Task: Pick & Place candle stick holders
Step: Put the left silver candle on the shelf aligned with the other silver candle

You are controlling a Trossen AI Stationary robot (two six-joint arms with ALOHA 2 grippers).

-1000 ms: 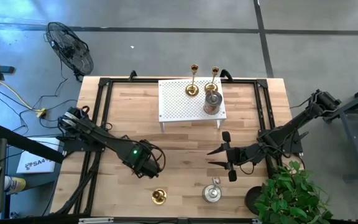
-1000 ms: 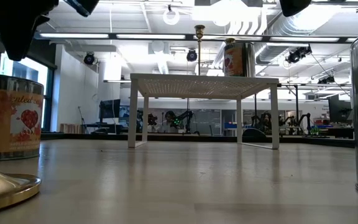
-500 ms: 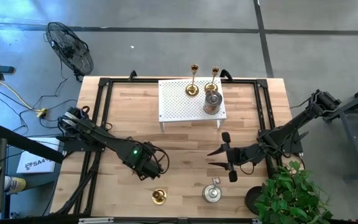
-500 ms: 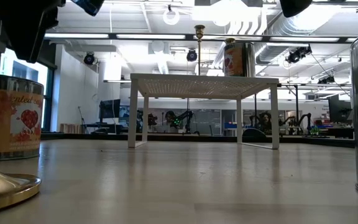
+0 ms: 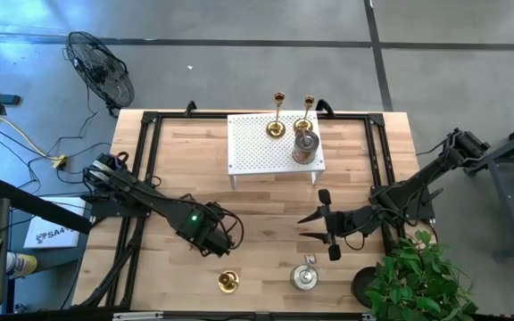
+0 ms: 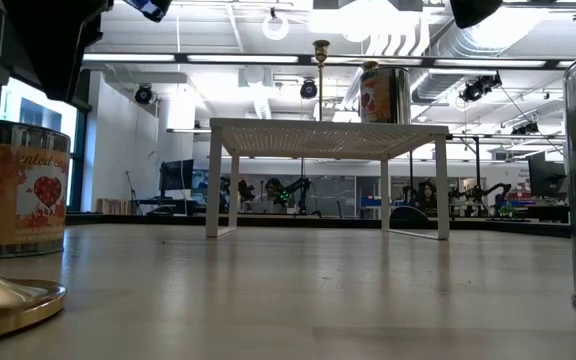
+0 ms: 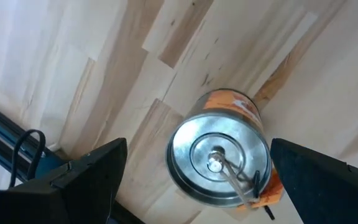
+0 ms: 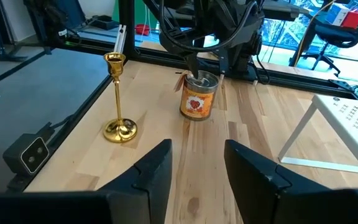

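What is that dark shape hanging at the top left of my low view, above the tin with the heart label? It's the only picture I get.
Observer: That's the left hand. From above, it hangs right over that tin.
Visitor: Is it gripping the tin?
Observer: No. Its wrist view shows its fingers wide open, clear of the tin on both sides.
Visitor: Where's the other arm?
Observer: The right hand waits over bare table, open and empty, pointing toward the left one.
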